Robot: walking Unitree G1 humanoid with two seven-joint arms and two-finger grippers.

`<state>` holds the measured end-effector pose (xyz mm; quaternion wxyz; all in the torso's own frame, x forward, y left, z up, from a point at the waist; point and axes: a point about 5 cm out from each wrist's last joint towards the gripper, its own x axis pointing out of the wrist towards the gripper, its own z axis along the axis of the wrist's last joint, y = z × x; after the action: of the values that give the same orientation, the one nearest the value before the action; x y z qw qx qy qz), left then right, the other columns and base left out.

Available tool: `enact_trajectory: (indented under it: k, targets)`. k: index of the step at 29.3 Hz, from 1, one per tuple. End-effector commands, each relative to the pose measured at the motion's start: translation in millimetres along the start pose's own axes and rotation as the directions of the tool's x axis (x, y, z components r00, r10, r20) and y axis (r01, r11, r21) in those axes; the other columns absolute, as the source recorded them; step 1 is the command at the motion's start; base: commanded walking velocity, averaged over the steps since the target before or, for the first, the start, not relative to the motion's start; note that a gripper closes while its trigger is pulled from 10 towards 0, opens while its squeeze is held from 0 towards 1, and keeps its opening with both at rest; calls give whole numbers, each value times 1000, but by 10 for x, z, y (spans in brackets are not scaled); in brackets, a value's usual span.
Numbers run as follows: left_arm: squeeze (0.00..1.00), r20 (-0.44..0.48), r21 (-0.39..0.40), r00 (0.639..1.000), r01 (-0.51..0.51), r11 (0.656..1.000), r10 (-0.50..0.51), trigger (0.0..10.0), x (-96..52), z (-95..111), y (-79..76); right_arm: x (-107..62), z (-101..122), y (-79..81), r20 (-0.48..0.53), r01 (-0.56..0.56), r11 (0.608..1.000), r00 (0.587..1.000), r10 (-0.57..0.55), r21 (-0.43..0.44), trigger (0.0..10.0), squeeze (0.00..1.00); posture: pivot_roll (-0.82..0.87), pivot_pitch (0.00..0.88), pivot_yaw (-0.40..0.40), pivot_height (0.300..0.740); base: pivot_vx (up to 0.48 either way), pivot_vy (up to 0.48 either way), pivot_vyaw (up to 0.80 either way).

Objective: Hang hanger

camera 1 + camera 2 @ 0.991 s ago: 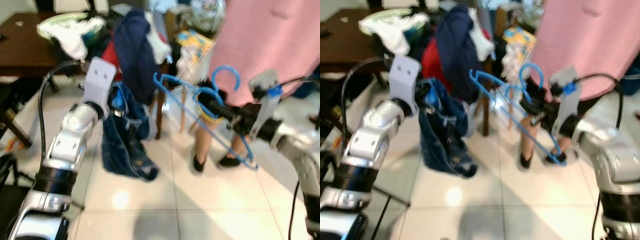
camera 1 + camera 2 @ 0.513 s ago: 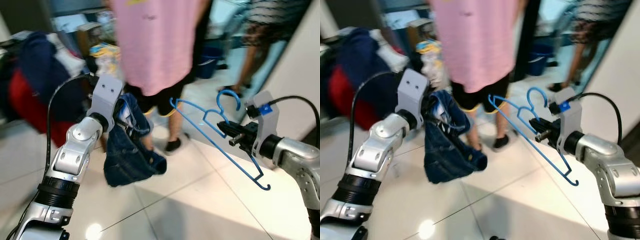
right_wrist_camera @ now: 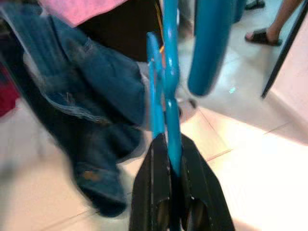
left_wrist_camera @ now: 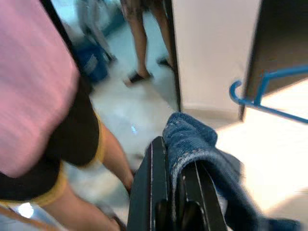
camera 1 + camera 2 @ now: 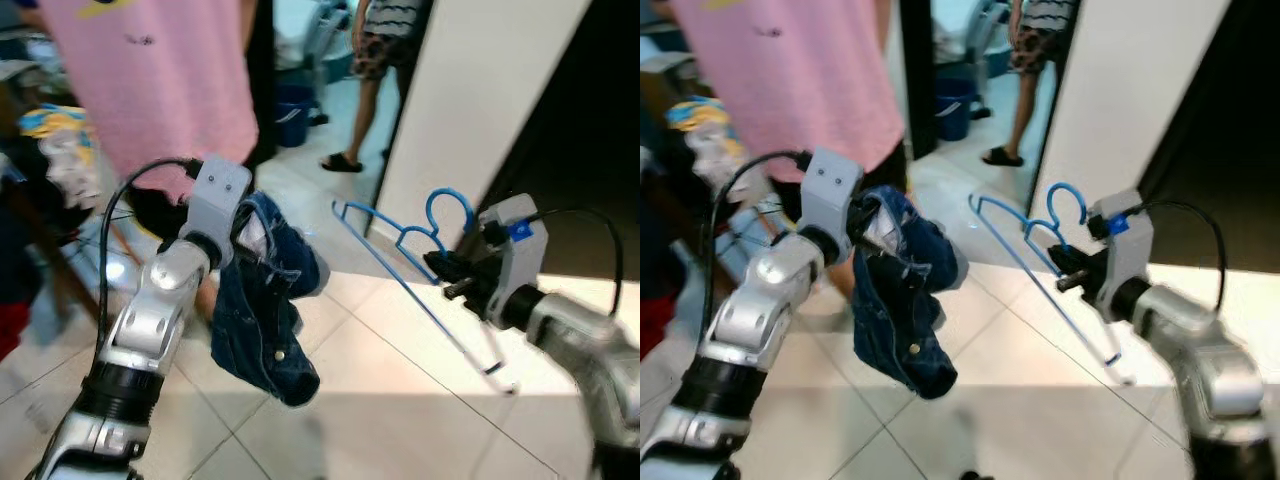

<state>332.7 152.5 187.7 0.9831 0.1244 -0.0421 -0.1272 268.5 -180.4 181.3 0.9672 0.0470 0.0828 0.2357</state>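
Note:
My right gripper [image 5: 452, 278] is shut on a blue plastic hanger [image 5: 405, 268], held out in front of me at chest height with its hook [image 5: 448, 205] pointing up. In the right wrist view the hanger's neck [image 3: 166, 96] runs between the black fingers [image 3: 159, 192]. My left gripper [image 5: 248, 240] is shut on a pair of dark blue jeans [image 5: 268, 320] that hang down from it. The left wrist view has the denim [image 4: 197, 144] draped over the fingers [image 4: 154, 192].
A person in a pink shirt [image 5: 150, 70] and black shorts stands close on the left. Another person's legs in sandals [image 5: 342, 162] stand further back by a blue bin [image 5: 292, 112]. A white wall [image 5: 480, 100] and a dark opening [image 5: 590, 130] are ahead on the right. The floor is pale tile [image 5: 380, 400].
The camera has swung right: the table with the clothes pile has left view, and the white wall and dark opening have come in. Both grippers keep their hold.

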Motion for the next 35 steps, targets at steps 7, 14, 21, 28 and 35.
enact_trajectory:
  k: [7, 14, 21, 28, 35]
  targets:
    - [0, -42, -42, 999, 21, 999, -23, 10000, -324, -240, -156, -199, -115, -61, 103, 219, 974, 969, -225, 60, 10000, 0, 4, 155, -30, 740, 0, 0, -788]
    - [0, -79, -143, 997, -4, 990, -7, 10000, -592, -486, -349, -484, -316, -208, 89, 434, 891, 890, -447, 132, 10000, 0, 3, 158, -36, 740, 0, 0, -788]
    - [0, -113, -176, 993, -42, 984, 22, 10000, -614, -543, -279, -526, -349, -182, 90, 443, 882, 883, -460, 161, 10000, 0, 1, 157, -21, 740, 0, 0, -788]
    - [0, -119, -179, 993, -48, 983, 27, 10000, -633, -546, -243, -546, -357, -193, 99, 451, 871, 874, -475, 196, 10000, 0, 3, 167, -18, 740, 0, 0, -788]
    - [0, -115, -174, 993, -45, 984, 25, 10000, -611, -531, -256, -524, -342, -183, 104, 435, 878, 882, -460, 199, 10000, 0, 4, 169, -20, 740, 0, 0, -788]
